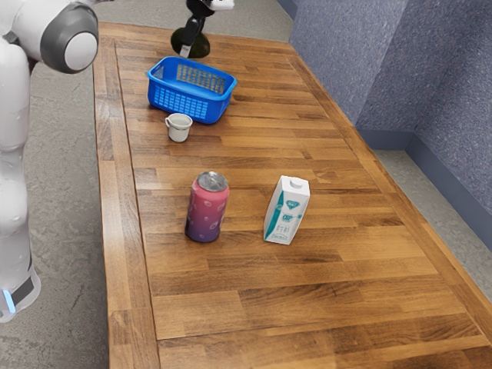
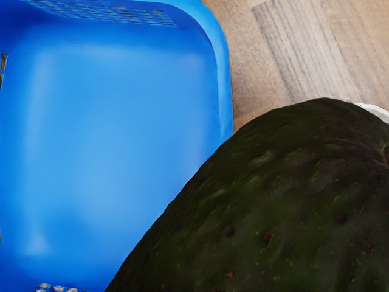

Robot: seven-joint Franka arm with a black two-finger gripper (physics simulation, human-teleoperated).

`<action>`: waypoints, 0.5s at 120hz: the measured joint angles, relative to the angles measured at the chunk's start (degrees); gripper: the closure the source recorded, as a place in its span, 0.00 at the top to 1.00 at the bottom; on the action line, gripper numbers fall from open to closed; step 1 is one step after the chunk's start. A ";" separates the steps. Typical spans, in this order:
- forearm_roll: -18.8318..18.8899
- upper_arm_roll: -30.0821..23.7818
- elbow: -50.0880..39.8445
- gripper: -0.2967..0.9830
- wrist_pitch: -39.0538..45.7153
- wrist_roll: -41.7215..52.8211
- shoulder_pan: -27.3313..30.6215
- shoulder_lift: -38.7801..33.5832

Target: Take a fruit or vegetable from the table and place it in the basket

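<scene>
My gripper [image 1: 188,47] is at the top of the exterior view, beyond the blue basket [image 1: 156,90], and is shut on a dark green avocado [image 1: 201,48]. One finger lies across the avocado's near side; its far side is hidden. In the wrist view the avocado [image 2: 292,207] looms large and covers part of the rim of the basket [image 2: 222,73]. The visible part of the basket's floor holds nothing.
A white mug [image 1: 179,127] stands just in front of the basket. Farther forward on the wooden table [image 1: 254,307] are a pink-purple can [image 1: 207,207] and a white-teal carton [image 1: 287,211], both upright.
</scene>
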 joint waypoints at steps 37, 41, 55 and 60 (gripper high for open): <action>-7.83 0.65 7.81 0.30 3.55 1.88 8.60 13.87; -8.75 0.65 8.16 0.30 4.21 2.26 9.16 15.18; -11.34 0.64 9.59 0.32 6.01 3.55 9.83 18.04; -11.96 0.64 9.75 0.40 6.34 4.10 9.88 18.35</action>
